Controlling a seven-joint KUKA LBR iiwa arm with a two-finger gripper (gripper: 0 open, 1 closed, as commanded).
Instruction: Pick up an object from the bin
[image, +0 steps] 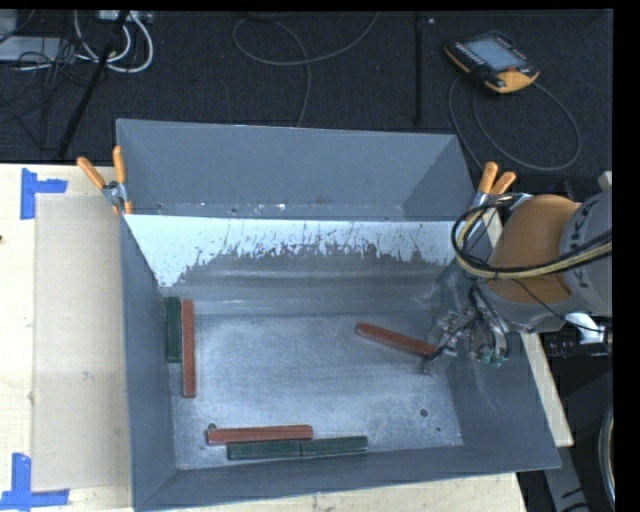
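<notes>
We judge the task to be near its middle: nothing has come out of the bin (300, 190) yet, but the claw (445, 350) is down inside it, close to the right wall, at the right end of a reddish-brown stick (390, 338). That stick lies slantwise on the right part of the floor, its left end pointing toward the middle and its right end meeting the claw. We cannot tell whether the claw is open or closed, nor whether it truly grips the stick, since the wrist and its cables crowd that spot. The stick seems to rest on the floor, or nearly so. What is left, as we see it, is a sure hold, then the lift clear of the walls.

The bin holds five more sticks, all well apart from the claw. By the left wall a left green stick (173, 330) and a left red stick (188, 348) lie side by side, running front to back. Along the near wall a front red stick (260, 434) lies just beside two front green sticks set end to end. The middle of the floor is bare metal.
</notes>
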